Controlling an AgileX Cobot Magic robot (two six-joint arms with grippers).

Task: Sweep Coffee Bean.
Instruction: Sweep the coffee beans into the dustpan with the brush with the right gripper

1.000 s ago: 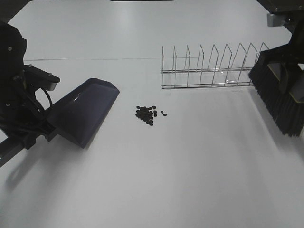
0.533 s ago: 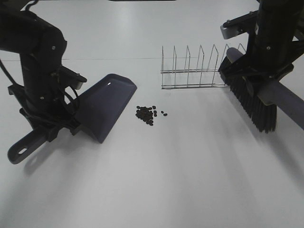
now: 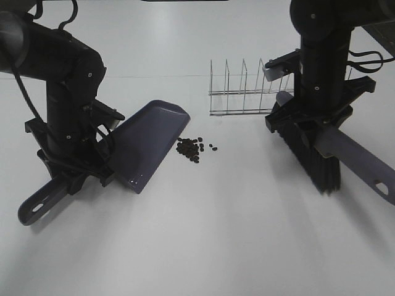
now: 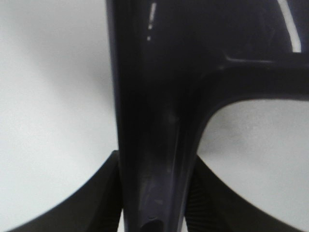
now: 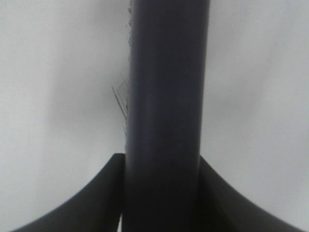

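My left jaws clamped on dustpan (image 3: 148, 142) handle, right jaws clamped on brush (image 3: 321, 169) handle, beans (image 3: 190, 148) at tabletop (image 3: 234, 240) centre, beside dustpan lip.

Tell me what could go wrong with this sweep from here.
1. The dustpan lip sits beside the coffee beans and looks tilted, so beans may slip under it.
2. The brush stands well off on their other side, near the wire rack. A fast stroke could scatter the loose pile.
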